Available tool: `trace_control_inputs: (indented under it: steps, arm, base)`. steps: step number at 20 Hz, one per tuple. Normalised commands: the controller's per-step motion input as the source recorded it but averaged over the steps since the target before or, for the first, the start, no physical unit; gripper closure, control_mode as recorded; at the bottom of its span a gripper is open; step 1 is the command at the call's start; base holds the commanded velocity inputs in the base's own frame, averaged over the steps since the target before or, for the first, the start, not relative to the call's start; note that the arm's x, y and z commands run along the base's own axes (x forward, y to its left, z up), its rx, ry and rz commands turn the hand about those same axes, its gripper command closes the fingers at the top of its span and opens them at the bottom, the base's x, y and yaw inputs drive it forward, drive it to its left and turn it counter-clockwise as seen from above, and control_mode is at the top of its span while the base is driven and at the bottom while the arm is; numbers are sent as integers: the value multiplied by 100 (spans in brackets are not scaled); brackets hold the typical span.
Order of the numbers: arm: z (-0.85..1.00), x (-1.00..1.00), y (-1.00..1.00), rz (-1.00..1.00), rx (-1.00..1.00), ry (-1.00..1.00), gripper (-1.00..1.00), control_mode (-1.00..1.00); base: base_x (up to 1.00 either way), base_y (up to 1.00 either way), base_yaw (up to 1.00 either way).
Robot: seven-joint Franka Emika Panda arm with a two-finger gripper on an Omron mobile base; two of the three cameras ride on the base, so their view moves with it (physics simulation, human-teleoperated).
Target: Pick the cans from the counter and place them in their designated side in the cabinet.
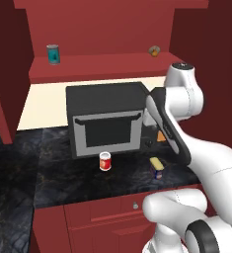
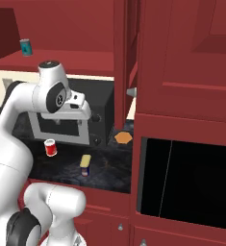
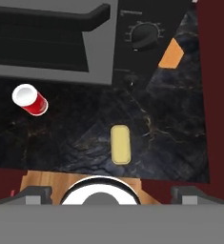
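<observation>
White top and white bottom rim on red can (image 1: 105,161); hand (image 3: 106,193) wide open, empty.

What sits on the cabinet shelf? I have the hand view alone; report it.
Observer: A teal can with a grey rim stands upright near the left end of the dark red cabinet's long shelf.
Operator: Report the right end.
Observer: A tiny tan-orange roundish object lies there, well apart from the teal can.
Operator: Identify the yellow oblong on the counter.
Observer: It is the yellow top of a small can with a navy-blue body. It stands on the black stone counter, to the right of the red can with a white top.
</observation>
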Motion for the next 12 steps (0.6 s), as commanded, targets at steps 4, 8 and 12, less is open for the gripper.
trace_control_inputs:
  steps: [4,8,12]
  arm:
    - [-12,-7,-7,0,0,-2,-100,-100]
    - [-10,-7,-7,0,0,-3,-100,-100]
    - [-10,-3,-7,0,0,-4,-100,-100]
  base:
    - [0,0,0]
    - [0,0,0]
    - [0,0,0]
